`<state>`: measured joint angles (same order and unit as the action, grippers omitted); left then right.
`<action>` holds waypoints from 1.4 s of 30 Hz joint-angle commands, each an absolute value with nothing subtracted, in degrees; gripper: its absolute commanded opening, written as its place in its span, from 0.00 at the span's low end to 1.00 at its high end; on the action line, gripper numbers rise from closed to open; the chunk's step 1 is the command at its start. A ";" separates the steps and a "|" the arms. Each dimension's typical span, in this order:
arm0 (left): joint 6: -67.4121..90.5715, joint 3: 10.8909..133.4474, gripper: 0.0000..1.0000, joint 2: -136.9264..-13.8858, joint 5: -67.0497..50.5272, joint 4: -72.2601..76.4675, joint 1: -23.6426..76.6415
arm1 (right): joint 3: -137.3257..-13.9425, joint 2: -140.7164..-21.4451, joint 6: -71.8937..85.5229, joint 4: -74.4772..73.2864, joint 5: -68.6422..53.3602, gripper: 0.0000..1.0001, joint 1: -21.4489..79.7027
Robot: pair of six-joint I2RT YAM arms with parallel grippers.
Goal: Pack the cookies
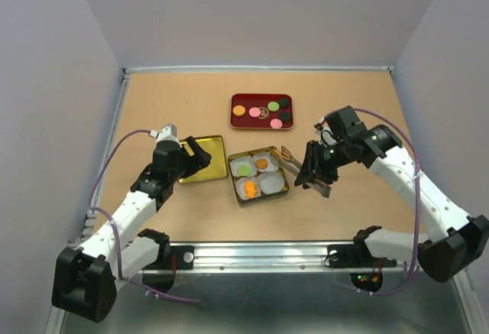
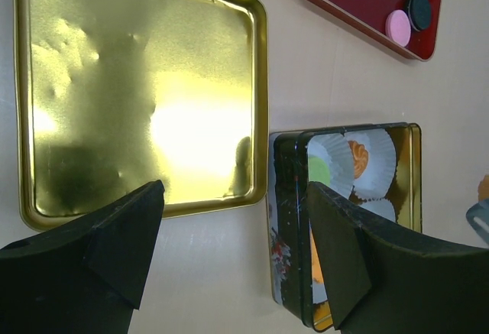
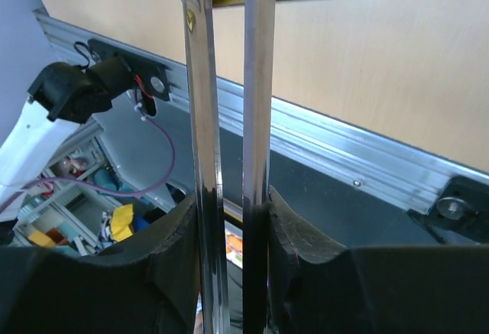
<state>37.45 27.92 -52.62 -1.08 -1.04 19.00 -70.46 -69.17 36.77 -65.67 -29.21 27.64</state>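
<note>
A: Right gripper [image 3: 229, 215]?
B: Clenched on the tongs [image 3: 256, 82], two mirror-smooth steel arms, frame centre.
A: Left gripper [image 2: 235, 196]?
B: Matte black wedge fingers [image 2: 122, 242] spread wide, grasping nothing, over the dented gold lid [image 2: 137, 82].
A: Cookies [image 1: 254, 111]?
B: Flat round discs. Most are on the glossy red tray [image 1: 248, 123], upper centre. Green and orange ones sit in pleated white paper cups [image 2: 378, 158] inside the rectangular tin [image 2: 286, 219], mid-frame.

A: Where are the cookies [image 1: 254, 111]?
B: 6 small flat discs lie apart on the red tray [image 1: 244, 124] at the far side of the bench: 1 orange, 2 pink, 1 green, 2 black.
A: And the rest?
B: 3 in the open tin [image 1: 263, 198], each in a white paper cup [image 1: 271, 183]: 1 green, 2 orange.
</note>
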 commanded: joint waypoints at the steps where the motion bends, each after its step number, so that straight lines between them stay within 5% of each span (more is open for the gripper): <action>1: 38.58 30.85 0.86 -52.21 -1.67 0.09 18.81 | -65.23 -66.19 41.38 -62.32 -31.20 0.26 30.49; 12: 38.23 30.68 0.86 -49.83 -0.53 -3.08 18.81 | -56.87 -62.14 50.10 -55.20 -26.64 0.26 40.78; 31: 37.44 30.32 0.86 -49.13 -0.44 -4.22 18.81 | -56.95 -68.73 47.11 -54.32 -20.74 0.26 41.40; 42: 37.53 30.15 0.86 -49.57 -0.53 -3.87 18.81 | -55.81 -69.70 46.05 -53.79 -20.83 0.40 41.40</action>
